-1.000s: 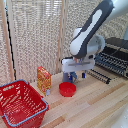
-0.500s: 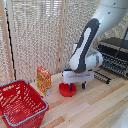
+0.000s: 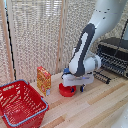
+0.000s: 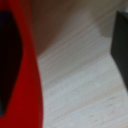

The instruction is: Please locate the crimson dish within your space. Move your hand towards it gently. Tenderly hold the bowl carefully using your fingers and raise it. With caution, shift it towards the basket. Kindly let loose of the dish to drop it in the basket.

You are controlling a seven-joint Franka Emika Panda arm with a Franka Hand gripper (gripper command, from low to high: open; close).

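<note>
Ext. view: crimson dish (image 3: 66,90) on light wood table (image 3: 95,107), just beside an orange box (image 3: 43,80) standing upright toward ext. view's left. White gripper (image 3: 76,88) low over the dish's far/right side, seemingly at rim level; fingertips hard to make out at this res., so can't tell from here whether touching. Bulky white and dark-grey arm (image 3: 87,50) curving up and out toward ext. view's upper right. Blue-and-dark gripper finger hanging below gripper body, just beside the dish on ext. view's right. Basket (image 3: 21,102) w/ blue rim in lower-left corner of ext. view, red wire mesh, well apart from dish, box standing between the two. Black wire rack unit (image 3: 114,57) on table at ext. view's right, back near slatted screen (image 3: 35,35). Wrist view: very close, blurred; broad red band of the dish (image 4: 27,75) running through frame, dark finger next to it inside the dish, wood grain (image 4: 75,85) beyond, other dark finger (image 4: 120,45) at opposite frame edge. Pincer state: looks spread wide w/ the dish rim between fingers, not clamped on it.
</note>
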